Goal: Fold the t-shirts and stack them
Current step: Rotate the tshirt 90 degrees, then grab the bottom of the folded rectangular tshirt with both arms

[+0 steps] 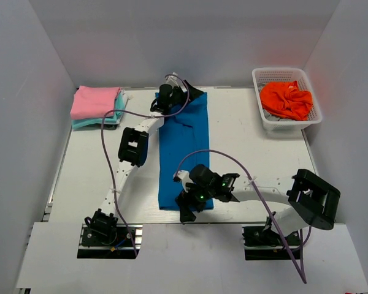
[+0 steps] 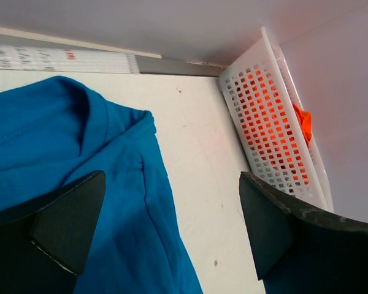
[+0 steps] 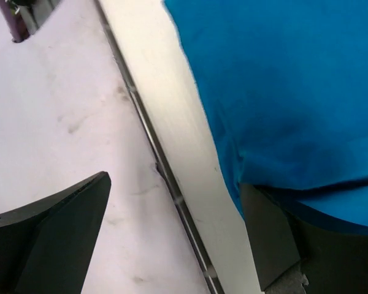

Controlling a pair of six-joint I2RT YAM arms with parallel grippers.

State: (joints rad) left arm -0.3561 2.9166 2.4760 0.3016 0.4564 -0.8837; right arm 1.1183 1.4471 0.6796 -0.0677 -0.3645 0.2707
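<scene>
**Jaws wide at both ends**

Closest to the lens, the right gripper shows its two dark fingers spread far apart, released, with nothing between them. One finger sits at the near hem of the blue t-shirt. The other hangs over the pale board just off the near edge of the table. Whether the first finger touches the cloth, I cannot tell.

The left gripper is also released, its jaws gaping and empty. One finger is over the blue fabric below the collar, the other over bare tabletop.

The blue t-shirt lies flat in the middle of the table as a long narrow strip. It runs from the near edge towards the far edge, collar end away from the arm bases.

At the far left corner the pink t-shirt lies folded on top of the pale teal t-shirt, a stack of two. At the far right corner the white lattice basket holds the crumpled orange-red t-shirt, well apart from the blue one
</scene>
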